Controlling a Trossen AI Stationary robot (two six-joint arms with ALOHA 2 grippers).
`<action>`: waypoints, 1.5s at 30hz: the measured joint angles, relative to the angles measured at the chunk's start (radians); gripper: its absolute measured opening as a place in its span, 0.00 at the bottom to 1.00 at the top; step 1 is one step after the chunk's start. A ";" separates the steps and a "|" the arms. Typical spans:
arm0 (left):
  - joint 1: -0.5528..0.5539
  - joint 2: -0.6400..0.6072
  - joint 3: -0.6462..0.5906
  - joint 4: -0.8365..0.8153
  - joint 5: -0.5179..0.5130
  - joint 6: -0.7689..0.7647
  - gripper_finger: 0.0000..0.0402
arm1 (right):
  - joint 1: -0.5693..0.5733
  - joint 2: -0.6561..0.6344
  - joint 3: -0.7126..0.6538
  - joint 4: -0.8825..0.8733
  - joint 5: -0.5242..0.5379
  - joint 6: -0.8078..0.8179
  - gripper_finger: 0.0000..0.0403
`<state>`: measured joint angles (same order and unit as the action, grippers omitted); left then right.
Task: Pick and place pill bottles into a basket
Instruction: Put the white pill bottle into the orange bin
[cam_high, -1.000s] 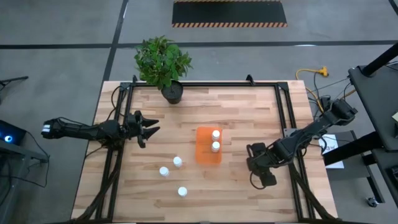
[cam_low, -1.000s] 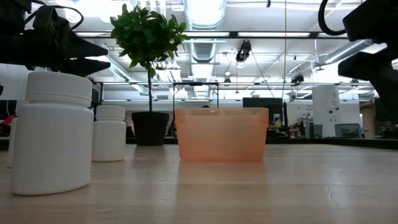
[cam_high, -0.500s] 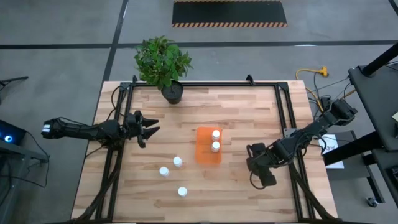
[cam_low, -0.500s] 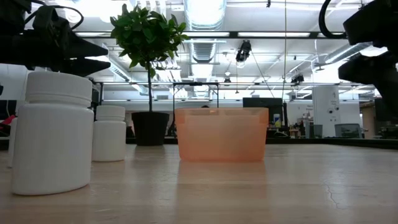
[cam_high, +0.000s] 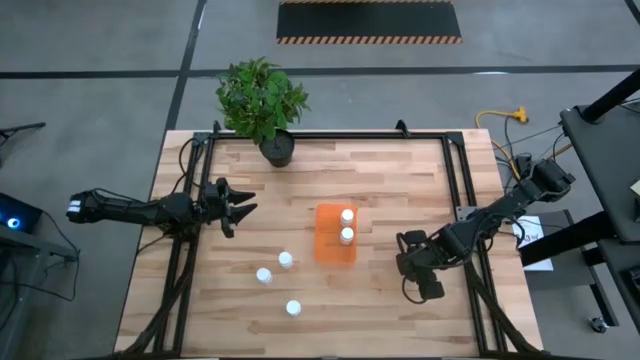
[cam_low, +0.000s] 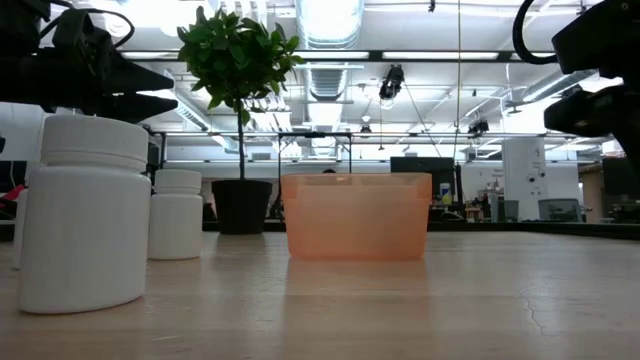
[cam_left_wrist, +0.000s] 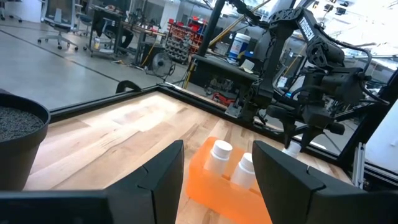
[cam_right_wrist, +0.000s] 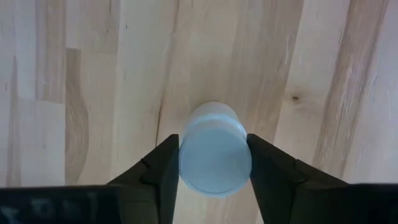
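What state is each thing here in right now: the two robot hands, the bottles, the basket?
Left hand: open, empty, above the table.
Right hand: closed on a pill bottle.
Orange basket: upright, holding two bottles.
Three loose bottles: upright on the table.

No lettering, label or number can be read on anything here.

White pill bottles (cam_high: 286, 259) stand left of the bright orange basket (cam_high: 330, 247). The table (cam_high: 390, 180) around it is pale striped wood.
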<state>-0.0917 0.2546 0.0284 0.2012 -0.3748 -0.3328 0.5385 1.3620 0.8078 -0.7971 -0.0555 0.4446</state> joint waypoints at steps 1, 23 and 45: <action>0.000 0.000 0.000 0.000 0.000 0.000 0.43 | 0.000 0.000 0.000 0.000 0.000 0.000 0.36; 0.000 0.000 0.000 0.000 0.000 0.000 0.43 | -0.247 0.047 0.303 -0.023 0.004 -0.200 0.36; 0.000 -0.001 0.000 0.000 0.000 0.000 0.43 | -0.327 0.457 0.757 -0.194 0.032 -0.527 0.36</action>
<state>-0.0921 0.2535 0.0284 0.2008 -0.3748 -0.3328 0.2119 1.8191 1.5644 -0.9911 -0.0231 -0.0822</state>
